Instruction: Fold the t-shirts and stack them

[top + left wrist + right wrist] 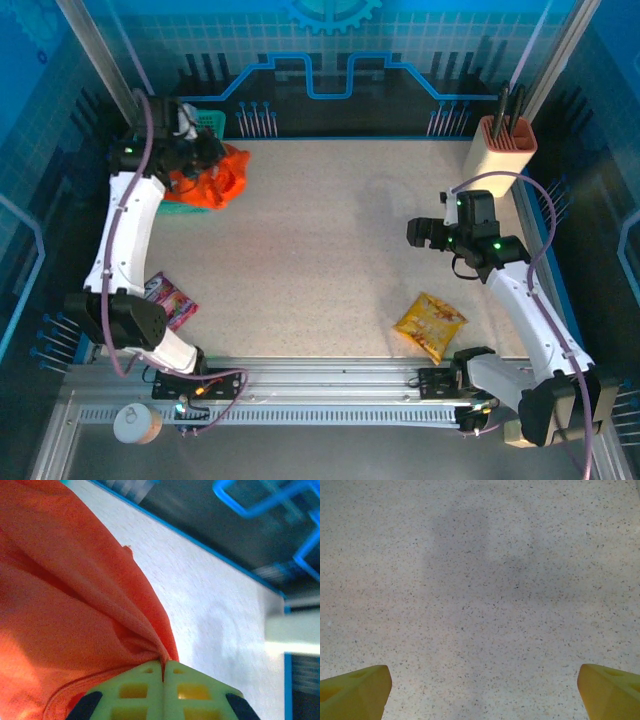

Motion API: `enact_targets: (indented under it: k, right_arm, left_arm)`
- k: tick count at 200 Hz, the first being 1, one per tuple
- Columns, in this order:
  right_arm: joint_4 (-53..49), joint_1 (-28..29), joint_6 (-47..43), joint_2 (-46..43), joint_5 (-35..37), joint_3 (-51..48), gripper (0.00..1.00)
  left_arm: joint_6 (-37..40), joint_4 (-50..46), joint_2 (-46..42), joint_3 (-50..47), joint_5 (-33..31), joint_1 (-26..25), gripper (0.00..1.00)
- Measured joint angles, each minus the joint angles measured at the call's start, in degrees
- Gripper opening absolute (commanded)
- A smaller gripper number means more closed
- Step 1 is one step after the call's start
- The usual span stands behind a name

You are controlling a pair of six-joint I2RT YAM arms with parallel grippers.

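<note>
Orange t-shirt (212, 180) is the thing this job is about, and it hangs in a bunch from the left tool, above the far left of the counter (320, 240).

Start near. On the near left lies a pink packet (170, 298). On the near right lies a yellow snack packet (430, 325). They are not part of the job.

A bit farther, on the right side, the right tool (416, 232) hangs over bare counter (480, 555). Its wrist view shows the right tool (482, 685) spread wide, with nothing between its two fingers.

Farther again, at the far left, the left tool (200, 152) holds up the shirt. Its wrist view shows the left tool (163, 669) pressed together, pinching a fold of the orange t-shirt (75, 605). The cloth hangs in soft folds from the pinch, with pale counter (200, 595) beside it.

Beneath the shirt is a teal basket (208, 122). At the far right stands a tan holder (500, 150).

The shirt is all bunched up, so I cannot tell which way its long side runs. It hangs to the left of the right tool and farther away, well apart from it. The left arm is much nearer and has the cloth. The open space is to the right of the bunch and nearer, so I think the shirt should come that way to be laid flat.
</note>
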Motion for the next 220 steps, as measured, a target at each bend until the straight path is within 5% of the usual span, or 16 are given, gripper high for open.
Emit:
enact_targets:
  k: [63, 122, 144, 177, 220]
  right_arm:
    - [-0.39, 0.22, 1.46, -1.05, -0.33, 0.63, 0.97]
    - [-2.73, 0.85, 1.64, -3.28, -0.28, 1.62, 0.98]
    - [-4.2, 1.7, 1.42, -3.96, 0.04, 2.64, 0.98]
    - [-6.16, 4.44, 1.22, -5.31, 0.98, 3.5, 0.97]
    - [-7.72, 14.84, 2.95, -7.93, 2.99, 2.19, 0.94]
  left_arm:
    - [0.04, 0.63, -1.73, -8.31, 0.09, -20.48, 0.0]
    - [-2.34, 10.12, 14.32, -17.31, -0.22, -34.84, 0.0]
    - [-3.23, 14.14, 19.61, -17.18, -0.04, -38.88, 0.13]
    - [-3.69, 18.75, 21.66, -15.78, 1.38, -42.36, 0.53]
    - [-2.27, 20.5, 19.87, -14.62, -2.32, -42.14, 0.67]
